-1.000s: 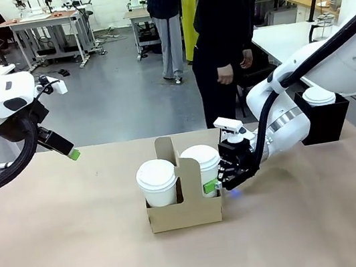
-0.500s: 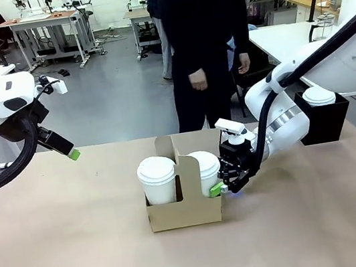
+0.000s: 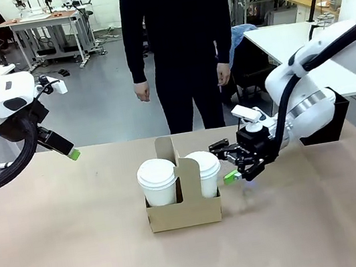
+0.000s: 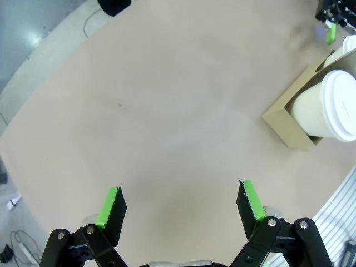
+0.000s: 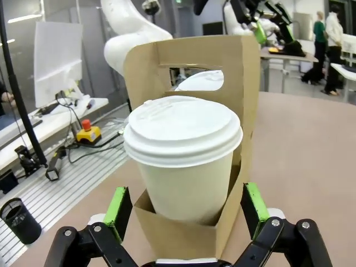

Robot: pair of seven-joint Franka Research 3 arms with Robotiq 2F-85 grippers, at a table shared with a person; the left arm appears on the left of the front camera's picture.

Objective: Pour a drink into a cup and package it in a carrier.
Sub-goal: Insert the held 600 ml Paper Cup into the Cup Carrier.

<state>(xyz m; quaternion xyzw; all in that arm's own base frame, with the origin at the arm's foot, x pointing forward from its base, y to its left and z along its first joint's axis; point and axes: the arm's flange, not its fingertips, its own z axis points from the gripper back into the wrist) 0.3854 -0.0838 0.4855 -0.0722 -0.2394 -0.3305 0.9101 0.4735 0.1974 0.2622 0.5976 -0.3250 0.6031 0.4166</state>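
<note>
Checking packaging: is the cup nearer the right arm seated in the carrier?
Seated: the lidded cup stands upright in the carrier pocket.

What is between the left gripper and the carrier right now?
Only bare table: the left wrist view shows nothing between the open left gripper and the carrier.

light: bright, even, overhead | shadows: soft, faint | focus: sharp | wrist views: wide-angle edge distortion
</note>
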